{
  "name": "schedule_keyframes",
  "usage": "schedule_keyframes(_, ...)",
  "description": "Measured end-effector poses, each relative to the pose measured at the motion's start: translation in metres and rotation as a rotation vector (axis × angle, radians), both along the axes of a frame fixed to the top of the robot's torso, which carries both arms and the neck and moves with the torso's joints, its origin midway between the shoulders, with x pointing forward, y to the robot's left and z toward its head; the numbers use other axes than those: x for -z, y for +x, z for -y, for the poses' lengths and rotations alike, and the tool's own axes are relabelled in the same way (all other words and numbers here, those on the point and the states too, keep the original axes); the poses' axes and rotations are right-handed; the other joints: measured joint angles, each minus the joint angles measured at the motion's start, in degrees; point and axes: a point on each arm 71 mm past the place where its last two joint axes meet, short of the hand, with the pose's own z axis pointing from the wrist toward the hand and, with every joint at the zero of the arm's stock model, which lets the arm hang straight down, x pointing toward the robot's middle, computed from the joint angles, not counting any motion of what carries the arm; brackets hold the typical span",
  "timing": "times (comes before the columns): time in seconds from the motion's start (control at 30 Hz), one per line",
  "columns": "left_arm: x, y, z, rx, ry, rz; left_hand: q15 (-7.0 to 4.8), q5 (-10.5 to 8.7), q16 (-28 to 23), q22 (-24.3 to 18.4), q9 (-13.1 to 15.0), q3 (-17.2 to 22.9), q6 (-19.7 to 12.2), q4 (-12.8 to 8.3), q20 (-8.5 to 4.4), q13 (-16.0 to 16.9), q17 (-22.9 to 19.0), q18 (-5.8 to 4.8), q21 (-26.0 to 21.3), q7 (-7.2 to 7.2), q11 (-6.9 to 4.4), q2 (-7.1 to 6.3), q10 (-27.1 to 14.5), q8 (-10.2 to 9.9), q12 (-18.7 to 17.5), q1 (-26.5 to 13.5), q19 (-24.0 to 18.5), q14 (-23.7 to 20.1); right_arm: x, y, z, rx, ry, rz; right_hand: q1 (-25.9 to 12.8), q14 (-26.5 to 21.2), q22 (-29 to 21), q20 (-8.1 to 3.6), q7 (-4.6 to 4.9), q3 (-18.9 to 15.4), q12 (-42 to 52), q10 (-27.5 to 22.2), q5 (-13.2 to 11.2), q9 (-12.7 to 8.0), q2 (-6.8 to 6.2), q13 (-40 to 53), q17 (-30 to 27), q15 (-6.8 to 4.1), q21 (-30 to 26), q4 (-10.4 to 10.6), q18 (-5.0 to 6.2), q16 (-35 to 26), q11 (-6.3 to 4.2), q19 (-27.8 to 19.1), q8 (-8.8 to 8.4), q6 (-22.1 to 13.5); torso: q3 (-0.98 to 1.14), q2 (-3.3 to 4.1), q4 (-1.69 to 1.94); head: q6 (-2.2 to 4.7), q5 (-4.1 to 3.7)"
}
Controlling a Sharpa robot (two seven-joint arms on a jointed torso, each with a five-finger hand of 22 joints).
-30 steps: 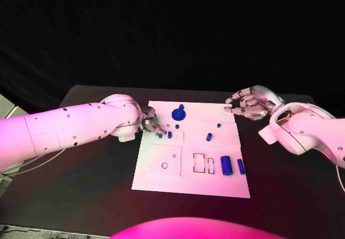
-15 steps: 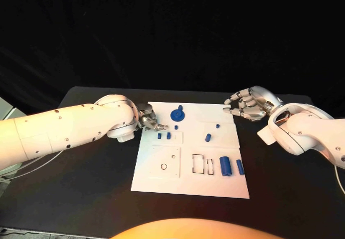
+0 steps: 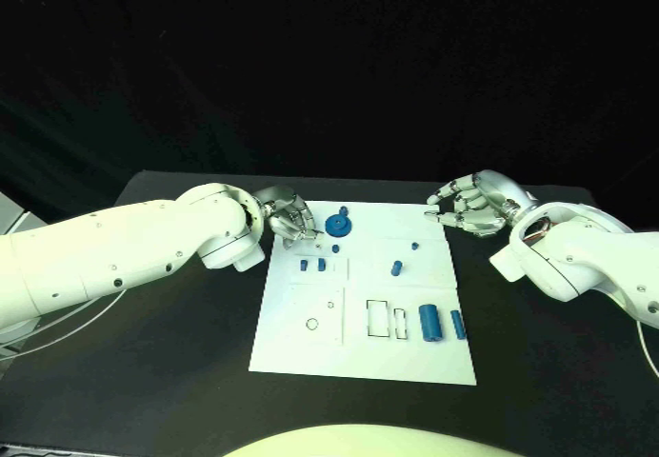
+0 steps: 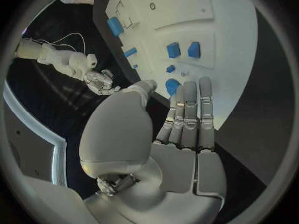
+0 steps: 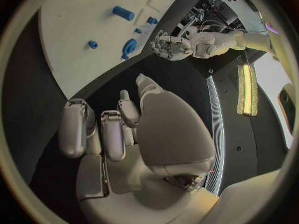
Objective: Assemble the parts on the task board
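Since a second ago the left hand has been drawing back from the two small blue parts at the board's left side — it was above them then, and now it is hovering just beyond them, above the board's far-left corner, beside the round blue part. From the left wrist view its fingers are gently curved toward the thumb with nothing in them, a half-open, empty hand.

Going by size: the black table is carrying the white task board at its middle. Both white arms are reaching in from the sides, the left one much the bulkier to the eye. The right hand is staying off the board's far-right corner, over the table, its fingers loosely curled and apart, holding nothing that I can see.

On the board, the largest blue cylinder is lying near the right edge, with a slimmer blue bar just to its right. A short blue part is sitting further back, toward the middle, and a tiny blue peg beyond it. Another small peg is standing just behind the pair on the left.
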Motion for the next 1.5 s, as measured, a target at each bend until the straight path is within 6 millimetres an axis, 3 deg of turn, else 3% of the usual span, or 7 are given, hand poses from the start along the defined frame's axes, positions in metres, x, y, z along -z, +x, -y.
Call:
schedule_keyframes(0.13, 0.007, -0.006, 0.009, 0.071, -0.031, 0.101, 1.31, 0.00, -2.38, -1.76, -4.88, 1.23, 0.07, -0.59, 0.33, -5.15, -3.06, 0.00, -2.94, -0.43, 1.45, -1.45, -2.03, -0.28, -4.53, 4.85, -0.33, -1.51, 0.000, 0.001, 0.001, 0.003, -0.001, 0.002, 0.00, 0.00, 0.00, 0.00, 0.00, 0.00, -0.37, -0.28, 0.00, 0.00, 0.00, -0.27, 0.00, 0.00, -0.21, 0.00, 0.00, -0.12, -0.28, 0.00, 0.00, 0.00, 0.00, 0.01, 0.01, 0.33, -0.13)
schedule_keyframes(0.3, 0.007, -0.008, 0.026, 0.177, 0.000, 0.235, 2.01, 0.00, -2.38, -2.35, -8.11, -0.97, 1.57, -0.33, 0.98, -8.05, -4.17, 0.00, -4.39, -1.58, 2.24, -1.92, -3.43, 0.37, -6.11, 5.32, -0.86, -3.03, 0.000, 0.001, 0.002, 0.006, -0.001, 0.004, 0.00, 0.00, 0.00, 0.00, 0.04, 0.09, -2.20, -2.10, 0.24, -0.06, 0.00, -2.00, 0.00, 0.00, -1.31, -0.09, 0.00, -0.45, -0.02, -0.44, 0.00, -0.28, -0.03, -0.02, 0.04, 0.55, -0.32)
schedule_keyframes(0.5, 0.013, -0.006, 0.041, 0.272, 0.084, 0.328, 1.23, 0.00, -1.01, -2.75, -11.07, -3.99, 2.34, 0.46, 0.95, -10.07, -4.82, 0.00, -4.49, -2.57, 1.61, -1.65, -4.06, 0.54, -6.54, 6.19, 1.61, -1.20, 0.000, 0.002, 0.001, 0.005, 0.000, 0.006, 0.00, 0.00, -0.01, -0.11, 0.01, 0.32, -3.33, -2.97, 0.34, -0.08, 0.00, -3.21, 0.00, 0.00, -1.65, 0.00, 0.00, -0.56, -0.08, -0.72, 0.06, -0.43, -0.06, -0.06, 0.03, 0.81, -0.44)
schedule_keyframes(0.63, 0.017, -0.005, 0.050, 0.324, 0.151, 0.365, 0.66, 0.00, 2.84, -1.78, -13.60, -6.03, 6.47, 0.90, 0.39, -11.58, -3.94, 0.00, -3.36, -1.96, 1.28, -0.68, -3.91, 1.24, -6.19, 7.16, 3.59, 0.33, 0.001, 0.001, 0.001, 0.004, 0.001, 0.006, 0.00, 0.00, -0.01, -0.11, 0.01, 0.32, -3.33, -2.98, 0.34, -0.08, 0.00, -3.02, 0.00, 0.00, -1.65, 0.00, 0.01, -0.56, -0.09, -0.72, 0.22, -0.43, -0.05, -0.03, -0.05, 0.98, -0.44)
schedule_keyframes(0.9, 0.022, -0.003, 0.060, 0.386, 0.253, 0.393, -0.74, 0.00, 19.10, 6.27, -17.47, -5.39, 13.67, 0.99, -1.04, -14.74, 4.31, 0.00, 6.41, -2.44, -0.37, -0.55, 2.01, -1.41, -5.55, 7.29, 6.39, 8.21, 0.002, 0.001, 0.000, 0.003, 0.002, 0.005, 0.00, 0.00, 0.04, -0.11, 0.01, 0.32, -3.33, -2.98, 0.34, -0.08, 0.00, -2.89, -0.01, 0.00, -1.65, 0.00, 0.01, -0.56, -0.09, -0.72, 0.22, -0.43, -0.04, 0.09, -0.10, 0.94, -0.58)
schedule_keyframes(1.07, 0.023, -0.002, 0.062, 0.394, 0.290, 0.397, -1.34, 0.00, 25.95, 17.54, -17.46, -4.20, 15.77, 0.93, -1.38, -15.87, 11.98, -0.78, 17.75, -2.46, -1.04, -0.66, 4.22, -2.31, -6.68, 7.18, 13.10, 14.33, 0.002, 0.001, 0.000, 0.002, 0.002, 0.005, 0.00, 0.00, 0.03, -0.11, 0.01, 0.32, -3.33, -2.97, 0.34, -0.08, 0.00, -2.89, -0.01, 0.00, -1.35, 0.00, 0.01, -0.56, -0.09, -0.72, 0.22, -0.43, -0.01, 0.11, -0.10, 0.79, -0.75)
schedule_keyframes(1.5, 0.024, 0.000, 0.066, 0.399, 0.354, 0.387, -1.16, 0.00, 29.18, 25.70, -17.13, -2.55, 16.52, 0.69, -1.51, -16.86, 16.75, -2.27, 25.69, -2.41, -0.83, -0.92, 5.21, -3.18, -8.34, 7.38, 17.93, 18.39, 0.003, 0.001, -0.002, 0.000, 0.003, 0.004, 0.00, 0.00, 0.03, -0.11, 0.01, 0.32, -3.33, -2.97, 0.34, -0.07, 0.00, -2.80, 0.04, 0.00, -1.36, 0.00, 0.01, -0.56, -0.08, -0.72, 0.22, -0.43, 0.00, 0.08, 0.01, 0.29, -0.82)
